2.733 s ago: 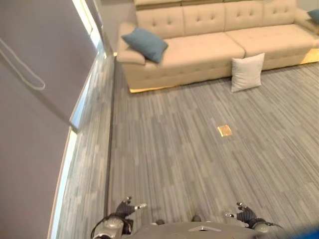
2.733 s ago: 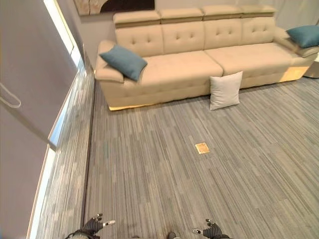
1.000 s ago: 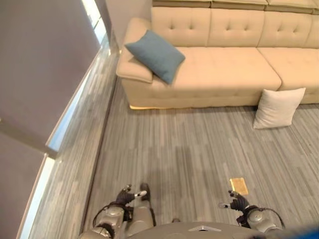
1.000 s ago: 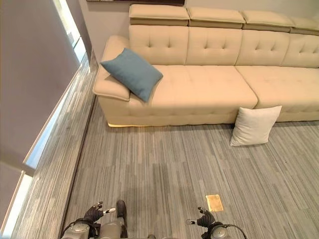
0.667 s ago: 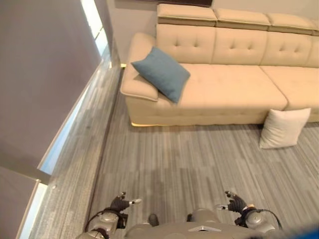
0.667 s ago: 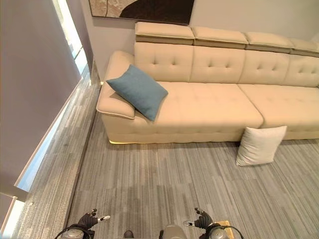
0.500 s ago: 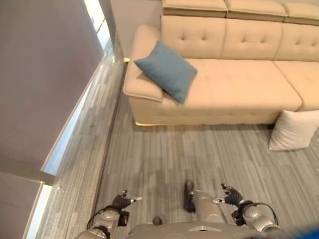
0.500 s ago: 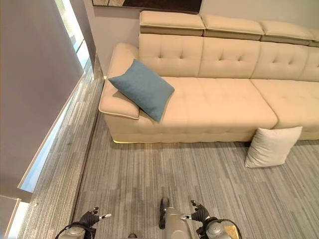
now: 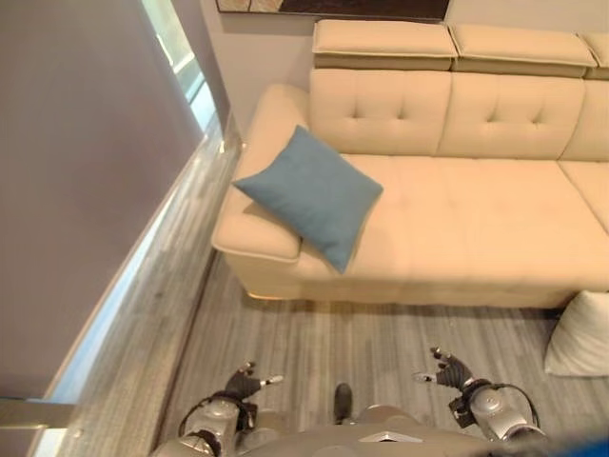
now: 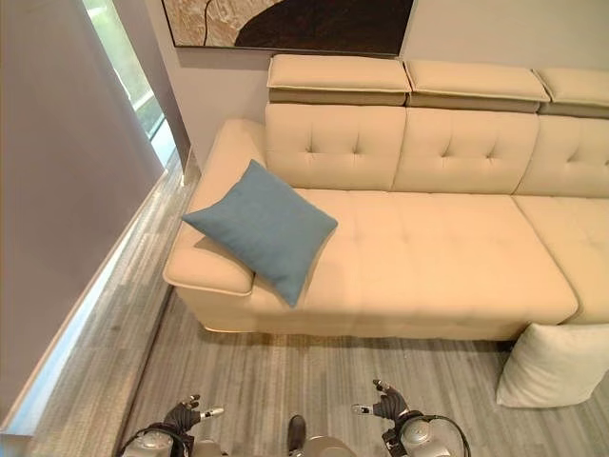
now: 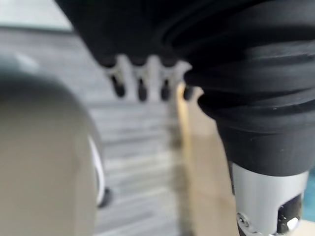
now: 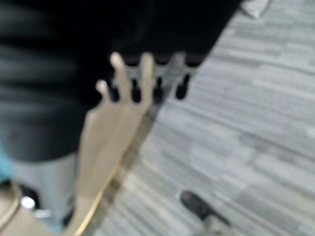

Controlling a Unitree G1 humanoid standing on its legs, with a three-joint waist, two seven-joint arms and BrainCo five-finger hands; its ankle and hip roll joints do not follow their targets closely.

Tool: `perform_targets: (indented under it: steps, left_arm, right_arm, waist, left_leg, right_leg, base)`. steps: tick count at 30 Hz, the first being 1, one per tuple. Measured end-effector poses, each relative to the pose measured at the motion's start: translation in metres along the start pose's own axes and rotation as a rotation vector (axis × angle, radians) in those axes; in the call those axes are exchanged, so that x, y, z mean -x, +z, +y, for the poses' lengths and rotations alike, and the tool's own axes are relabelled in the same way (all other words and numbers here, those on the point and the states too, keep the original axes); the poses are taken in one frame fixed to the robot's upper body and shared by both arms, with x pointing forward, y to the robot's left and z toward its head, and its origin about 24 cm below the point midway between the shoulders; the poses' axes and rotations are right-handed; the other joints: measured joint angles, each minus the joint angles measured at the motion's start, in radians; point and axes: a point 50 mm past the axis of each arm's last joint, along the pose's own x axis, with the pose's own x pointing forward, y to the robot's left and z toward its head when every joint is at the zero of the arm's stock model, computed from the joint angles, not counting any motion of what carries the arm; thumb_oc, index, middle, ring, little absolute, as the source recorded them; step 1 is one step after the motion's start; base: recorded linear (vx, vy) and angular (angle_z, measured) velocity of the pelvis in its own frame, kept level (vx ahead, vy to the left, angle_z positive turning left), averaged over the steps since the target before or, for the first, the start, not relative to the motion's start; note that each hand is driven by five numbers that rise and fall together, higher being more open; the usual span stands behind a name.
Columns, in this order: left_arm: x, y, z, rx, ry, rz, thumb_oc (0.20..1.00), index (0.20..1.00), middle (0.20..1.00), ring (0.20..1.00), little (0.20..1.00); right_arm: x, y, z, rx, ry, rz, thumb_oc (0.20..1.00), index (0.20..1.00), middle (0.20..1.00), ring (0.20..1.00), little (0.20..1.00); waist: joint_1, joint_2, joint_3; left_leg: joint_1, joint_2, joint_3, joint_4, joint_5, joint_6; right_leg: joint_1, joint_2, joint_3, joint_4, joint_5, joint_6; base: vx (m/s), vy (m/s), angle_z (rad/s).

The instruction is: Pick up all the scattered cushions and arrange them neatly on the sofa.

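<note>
The beige sofa (image 10: 419, 257) carries a blue cushion (image 10: 262, 228) leaning on its armrest. A white cushion (image 10: 550, 365) sits on the grey floor (image 10: 247, 381) against the sofa front. Left robot hand (image 9: 243, 384) and right robot hand (image 9: 447, 369) hang relaxed, fingers loosely spread, holding nothing.

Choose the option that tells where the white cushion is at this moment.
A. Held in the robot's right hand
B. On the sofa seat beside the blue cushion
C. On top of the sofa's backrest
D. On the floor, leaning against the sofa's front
D: the white cushion stands on the grey floor against the front of the sofa, while the blue cushion leans by the sofa's armrest.
</note>
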Motion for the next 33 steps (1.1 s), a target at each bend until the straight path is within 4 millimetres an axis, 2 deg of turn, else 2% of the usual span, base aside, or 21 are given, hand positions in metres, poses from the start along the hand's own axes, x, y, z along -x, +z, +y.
perform_targets:
  steps: [1,2,3,6,7,8,9,11,13,14,15,17,18,19,20,23,25,26,27,30,33]
  left_arm:
    - [0.001,-0.002,0.000,-0.004,-0.002,0.001,1.000,1.000,1.000,1.000,1.000]
    - [0.001,-0.001,0.000,-0.002,-0.001,-0.002,1.000,1.000,1.000,1.000,1.000]
    - [0.000,0.000,0.000,0.000,0.000,-0.006,1.000,1.000,1.000,1.000,1.000]
    - [0.001,-0.002,0.003,0.022,0.013,-0.003,1.000,1.000,1.000,1.000,1.000]
    - [0.001,-0.003,0.003,0.025,0.012,0.000,1.000,1.000,1.000,1.000,1.000]
    - [0.001,-0.003,0.003,0.028,0.014,0.002,1.000,1.000,1.000,1.000,1.000]
    - [0.004,-0.013,-0.004,0.035,-0.002,0.028,1.000,1.000,1.000,1.000,1.000]
    - [0.003,-0.010,0.002,0.015,0.011,0.032,1.000,1.000,1.000,1.000,1.000]
    - [0.005,-0.019,0.007,-0.001,0.020,0.061,1.000,1.000,1.000,1.000,1.000]
    - [0.006,-0.023,0.013,-0.009,0.033,0.077,1.000,1.000,1.000,1.000,1.000]
    - [0.006,-0.021,0.015,-0.012,0.039,0.072,1.000,1.000,1.000,1.000,1.000]
    - [0.003,-0.011,0.017,-0.018,0.042,0.048,1.000,1.000,1.000,1.000,1.000]
    - [0.001,-0.005,0.017,-0.020,0.041,0.032,1.000,1.000,1.000,1.000,1.000]
    - [0.001,-0.005,0.015,-0.019,0.039,0.031,1.000,1.000,1.000,1.000,1.000]
    - [0.001,-0.004,0.016,-0.020,0.039,0.024,1.000,1.000,1.000,1.000,1.000]
    - [0.001,-0.004,0.019,-0.024,0.051,0.024,1.000,1.000,1.000,1.000,1.000]
    - [0.004,-0.011,0.024,-0.027,0.067,0.037,1.000,1.000,1.000,1.000,1.000]
    - [0.005,-0.013,0.027,-0.026,0.078,0.038,1.000,1.000,1.000,1.000,1.000]
    - [0.005,-0.013,0.027,-0.026,0.078,0.038,1.000,1.000,1.000,1.000,1.000]
    - [0.010,-0.021,0.031,-0.030,0.083,0.035,1.000,1.000,1.000,1.000,1.000]
    - [0.011,-0.016,0.041,-0.041,0.101,0.008,1.000,1.000,1.000,1.000,1.000]
  right_arm:
    - [0.000,-0.001,0.000,-0.001,-0.003,0.004,1.000,1.000,1.000,1.000,1.000]
    - [0.002,-0.010,0.000,0.000,-0.003,0.039,1.000,1.000,1.000,1.000,1.000]
    - [0.002,-0.011,-0.001,0.001,-0.007,0.047,1.000,1.000,1.000,1.000,1.000]
    - [0.002,-0.010,-0.003,0.010,-0.016,0.047,1.000,1.000,1.000,1.000,1.000]
    - [0.002,-0.010,-0.004,0.016,-0.022,0.047,1.000,1.000,1.000,1.000,1.000]
    - [0.002,-0.011,-0.004,0.015,-0.021,0.049,1.000,1.000,1.000,1.000,1.000]
    - [0.006,-0.021,-0.011,0.028,-0.036,0.070,1.000,1.000,1.000,1.000,1.000]
    - [0.009,-0.031,0.002,0.002,-0.014,0.104,1.000,1.000,1.000,1.000,1.000]
    - [0.007,-0.025,0.006,-0.008,-0.004,0.083,1.000,1.000,1.000,1.000,1.000]
    - [0.005,-0.019,0.011,-0.015,0.008,0.061,1.000,1.000,1.000,1.000,1.000]
    - [0.005,-0.016,0.012,-0.016,0.012,0.047,1.000,1.000,1.000,1.000,1.000]
    - [0.003,-0.010,0.010,-0.012,0.007,0.031,1.000,1.000,1.000,1.000,1.000]
    - [0.000,0.000,0.005,-0.012,-0.005,0.004,1.000,1.000,1.000,1.000,1.000]
    - [-0.001,0.005,0.003,-0.009,-0.010,-0.015,1.000,1.000,1.000,1.000,1.000]
    - [-0.002,0.012,0.003,-0.006,-0.010,-0.044,1.000,1.000,1.000,1.000,1.000]
    - [-0.002,0.012,0.004,-0.004,-0.006,-0.043,1.000,1.000,1.000,1.000,1.000]
    - [-0.001,0.008,0.005,-0.011,-0.008,-0.033,1.000,1.000,1.000,1.000,1.000]
    - [0.000,0.005,0.004,-0.016,-0.012,-0.029,1.000,1.000,1.000,1.000,1.000]
    - [0.000,0.005,0.004,-0.016,-0.012,-0.029,1.000,1.000,1.000,1.000,1.000]
    - [0.004,0.014,-0.013,-0.032,-0.072,-0.092,1.000,1.000,1.000,1.000,1.000]
    - [0.008,0.021,-0.031,-0.035,-0.121,-0.140,1.000,1.000,1.000,1.000,1.000]
  waist:
    - [-0.009,0.004,0.001]
    - [-0.003,0.008,-0.001]
    - [0.002,0.020,0.003]
    - [0.013,0.037,-0.003]
    - [0.018,0.041,-0.004]
    - [0.019,0.043,-0.010]
    - [0.012,0.088,-0.033]
    - [0.001,0.049,-0.051]
    - [0.005,0.060,-0.050]
    - [0.013,0.041,-0.056]
    - [0.013,0.037,-0.058]
    - [0.016,0.042,-0.047]
    - [0.020,0.062,-0.018]
    - [0.017,0.074,-0.013]
    - [0.019,0.090,-0.007]
    - [0.021,0.098,-0.010]
    - [0.014,0.084,-0.018]
    - [0.014,0.075,-0.022]
    - [0.014,0.075,-0.022]
    - [0.023,0.102,-0.026]
    - [0.023,0.117,-0.034]
  left_leg:
    - [-0.029,-0.006,0.012,-0.133,0.006,0.000]
    - [-0.008,-0.022,0.009,-0.344,0.031,0.014]
    - [-0.025,-0.020,0.005,-0.420,0.069,0.023]
    - [-0.046,-0.043,-0.071,-0.550,0.133,0.028]
    - [-0.056,-0.051,-0.071,-0.541,0.168,0.061]
    - [-0.043,-0.062,-0.068,-0.537,0.173,0.070]
    - [-0.012,-0.071,-0.065,-0.538,0.235,0.145]
    - [0.037,-0.105,-0.045,-0.584,0.178,0.177]
    - [0.094,-0.114,-0.031,-0.646,0.173,0.189]
    - [0.117,-0.146,-0.010,-0.654,0.164,0.194]
    - [0.130,-0.165,-0.006,-0.664,0.151,0.211]
    - [0.144,-0.184,-0.013,-0.665,0.115,0.255]
    - [0.177,-0.186,-0.005,-0.668,0.110,0.261]
    - [0.193,-0.184,0.004,-0.668,0.101,0.262]
    - [0.209,-0.190,0.010,-0.672,0.088,0.237]
    - [0.222,-0.191,0.003,-0.673,0.060,0.231]
    - [0.231,-0.192,-0.017,-0.669,0.063,0.219]
    - [0.237,-0.189,-0.020,-0.667,0.060,0.208]
    - [0.237,-0.189,-0.020,-0.667,0.060,0.208]
    - [0.244,-0.144,-0.025,-0.666,0.055,0.178]
    - [0.262,-0.127,-0.038,-0.666,0.047,0.161]
  right_leg:
    - [0.031,0.009,0.001,-0.005,-0.052,0.027]
    - [0.048,0.019,0.004,0.002,-0.060,0.047]
    - [0.072,0.031,0.007,0.003,-0.059,0.045]
    - [0.114,0.037,0.033,0.002,-0.094,0.086]
    - [0.150,0.034,0.035,0.002,-0.109,0.109]
    - [0.169,0.026,0.036,0.001,-0.130,0.137]
    - [0.218,0.053,0.049,0.012,-0.182,0.181]
    - [0.202,0.005,0.053,0.103,-0.223,0.172]
    - [0.097,-0.024,0.045,0.346,-0.283,0.203]
    - [0.019,-0.074,0.046,0.518,-0.322,0.233]
    - [-0.021,-0.098,0.047,0.595,-0.333,0.243]
    - [-0.092,-0.126,0.053,0.695,-0.332,0.257]
    - [-0.147,-0.158,0.027,0.758,-0.339,0.260]
    - [-0.166,-0.168,0.022,0.722,-0.340,0.260]
    - [-0.207,-0.191,0.028,0.643,-0.329,0.270]
    - [-0.248,-0.201,0.017,0.446,-0.265,0.268]
    - [-0.226,-0.202,0.010,0.299,-0.109,0.270]
    - [-0.212,-0.198,0.004,0.275,-0.058,0.252]
    - [-0.212,-0.198,0.004,0.275,-0.058,0.252]
    - [-0.146,-0.141,-0.019,0.156,-0.008,0.195]
    - [-0.095,-0.119,-0.033,0.091,0.008,0.186]
  base:
    - [0.44,0.132,-0.10]
    - [0.32,0.100,-0.17]
    - [0.32,0.101,-0.35]
    - [0.20,0.079,-0.48]
    - [0.30,0.138,-0.57]
    - [0.49,0.310,-0.53]
    - [0.34,0.276,-0.03]
    - [0.25,0.241,0.12]
    - [0.12,0.156,-0.31]
    - [0.14,0.136,-0.25]
    - [0.20,0.159,-0.14]
    - [0.17,0.085,-0.02]
    - [0.12,0.017,-0.07]
    - [0.16,-0.025,-0.04]
    - [0.20,-0.034,0.04]
    - [0.10,-0.032,0.03]
    - [0.08,-0.057,0.26]
    - [0.09,-0.072,0.21]
    - [0.03,-0.030,0.03]
    - [0.06,-0.032,0.01]
    - [0.05,-0.029,0.07]
